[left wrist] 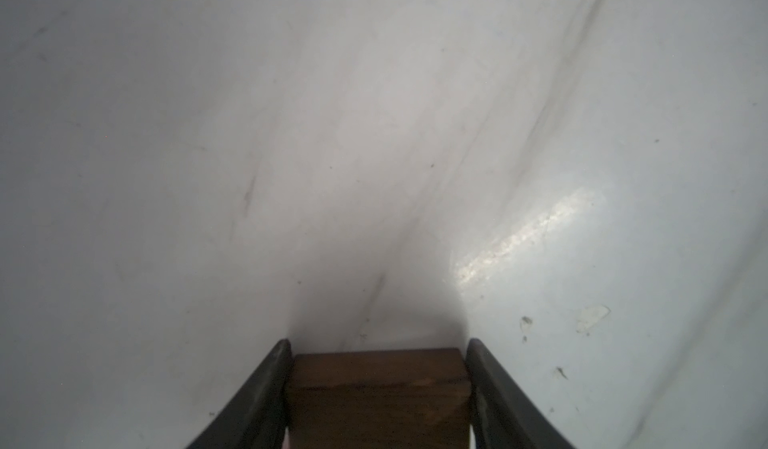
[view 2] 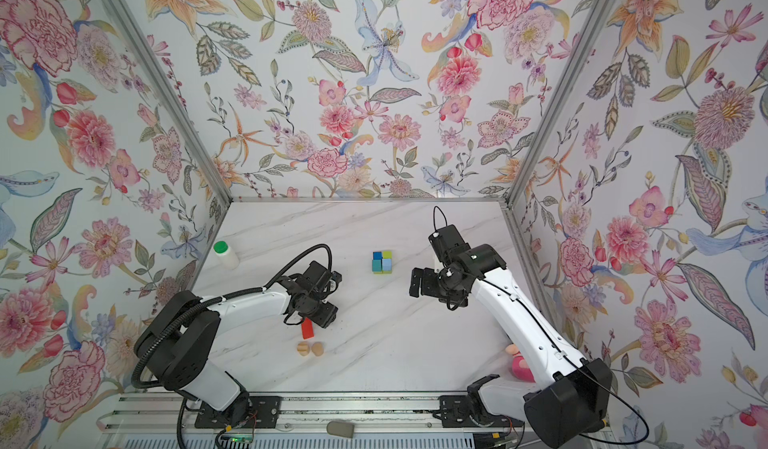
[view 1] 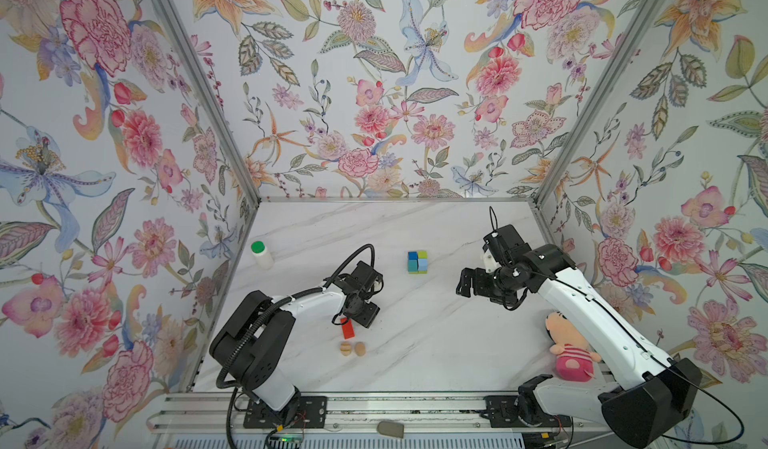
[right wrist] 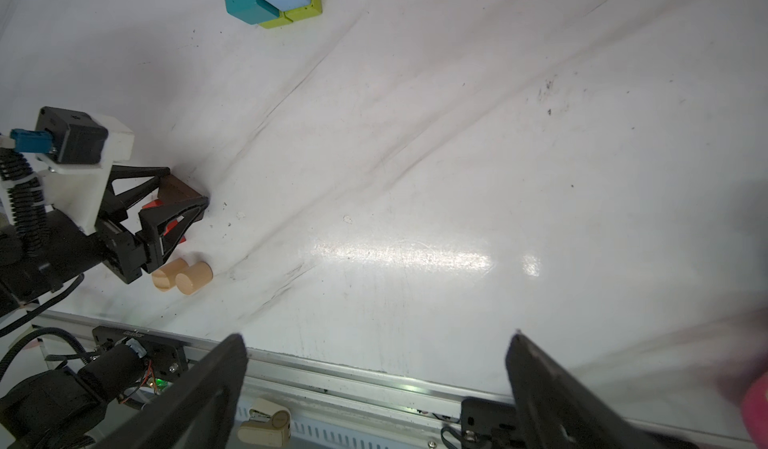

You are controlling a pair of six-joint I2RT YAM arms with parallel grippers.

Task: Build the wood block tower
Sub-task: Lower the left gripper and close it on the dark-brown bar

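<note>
The wood block tower [view 1: 417, 262] is begun but not finished. It stands in the middle of the worktop [view 1: 424, 343], toward the back, and has, as far as I can judge, two layers. Blue, lime-green, teal and light-blue cubes make a square on top, and the right wrist view shows lime-green blocks under them.

Four pieces are not yet on it. The dark-brown oblong [left wrist: 378, 393] sits between the fingers of the left end effector [left wrist: 379, 345], which press on both its sides. It seems still low at the worktop, well apart from the tower. Just beside it lies the red oblong [view 1: 348, 329], and near that, toward the front edge, lie the two tan rounded pieces [view 1: 352, 348], side by side.

The right end effector [right wrist: 376, 334] hangs to the right of the tower with its fingers wide apart and nothing between them.

I can read no brand, label or writing. The green-capped white bottle [view 1: 262, 253] shows a plain side, and the pink plush doll [view 1: 571, 355] carries no text.
</note>
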